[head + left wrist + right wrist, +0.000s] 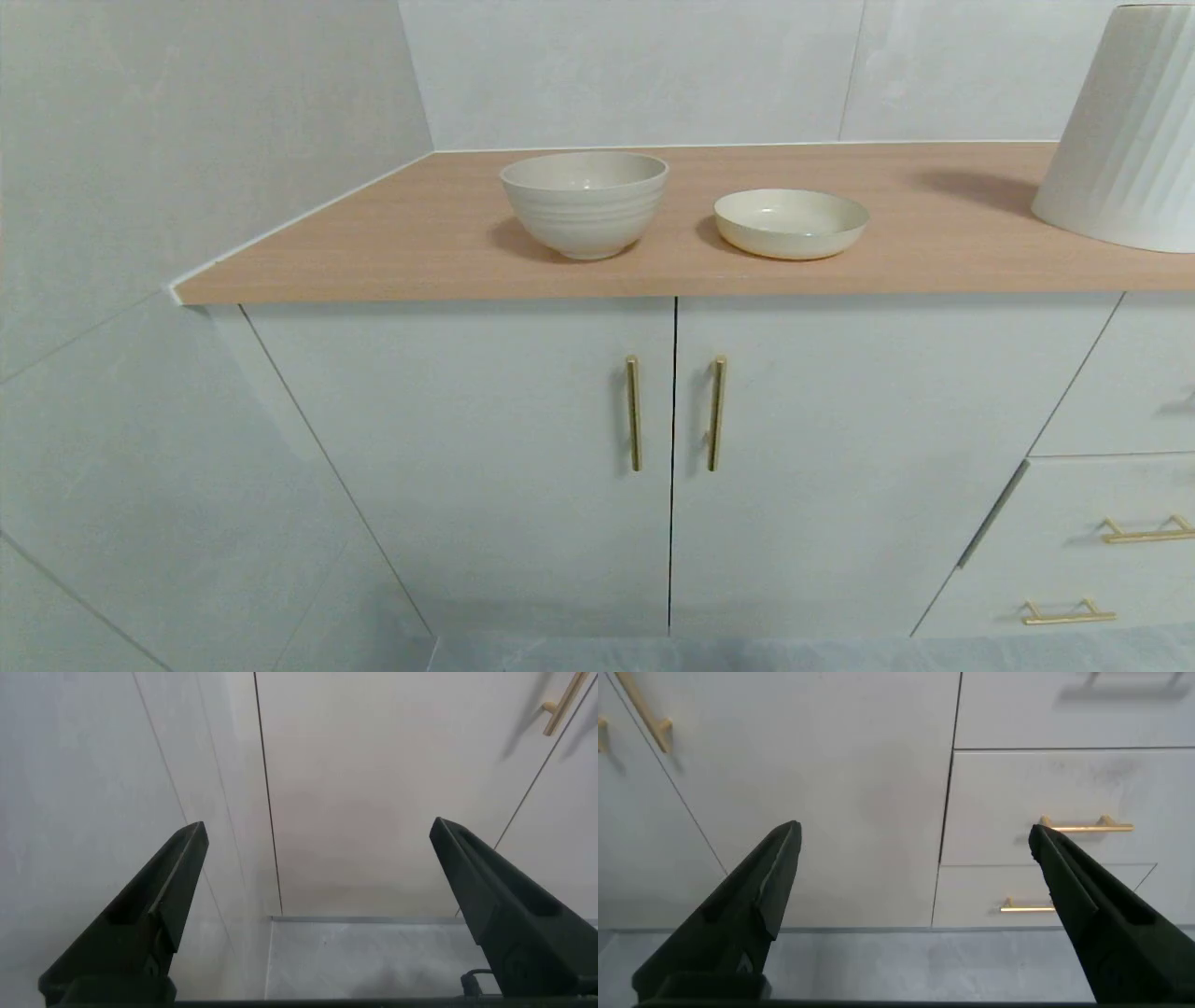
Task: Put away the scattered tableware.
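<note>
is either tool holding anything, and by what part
Nothing is held: left tool and right tool are open and empty; bowl and dish sit on the counter.

L gripper (316, 826): 2 matte blk tapered wedges | R gripper (913, 828): same

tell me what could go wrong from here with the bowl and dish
1. The shallow dish and deep bowl sit near the front edge of the countertop; a clumsy grasp might push one off.
2. The door handles stand close together, so the wide-open jaws of the left gripper or right gripper could catch both.
3. The white vessel on the right may be bumped by a rising arm.
</note>
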You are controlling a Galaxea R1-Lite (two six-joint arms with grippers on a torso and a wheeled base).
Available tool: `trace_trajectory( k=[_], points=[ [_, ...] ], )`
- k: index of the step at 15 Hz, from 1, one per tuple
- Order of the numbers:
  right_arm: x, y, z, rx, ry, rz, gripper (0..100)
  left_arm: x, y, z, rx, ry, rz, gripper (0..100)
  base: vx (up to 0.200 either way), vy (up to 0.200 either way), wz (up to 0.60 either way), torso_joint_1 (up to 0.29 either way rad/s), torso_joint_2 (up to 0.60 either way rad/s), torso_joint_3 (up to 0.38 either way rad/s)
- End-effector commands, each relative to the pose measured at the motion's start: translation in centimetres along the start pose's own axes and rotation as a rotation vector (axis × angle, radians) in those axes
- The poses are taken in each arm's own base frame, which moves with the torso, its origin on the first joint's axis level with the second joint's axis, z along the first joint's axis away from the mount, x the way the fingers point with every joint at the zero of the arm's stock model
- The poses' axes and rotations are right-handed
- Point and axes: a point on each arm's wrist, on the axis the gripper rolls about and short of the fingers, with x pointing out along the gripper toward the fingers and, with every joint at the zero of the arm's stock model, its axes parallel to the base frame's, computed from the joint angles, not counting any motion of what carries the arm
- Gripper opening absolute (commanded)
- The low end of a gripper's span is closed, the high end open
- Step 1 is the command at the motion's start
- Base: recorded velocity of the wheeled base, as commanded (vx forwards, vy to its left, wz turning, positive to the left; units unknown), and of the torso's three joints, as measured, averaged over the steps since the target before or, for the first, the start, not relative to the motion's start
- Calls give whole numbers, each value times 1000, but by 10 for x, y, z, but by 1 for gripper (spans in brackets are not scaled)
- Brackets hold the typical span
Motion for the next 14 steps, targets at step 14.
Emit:
trace_trajectory(
  k=[14],
  points=[
    [231,109,126,122,455,891,100,0,0,0,0,0,1,100,0,0,0,0,0,0]
  ],
)
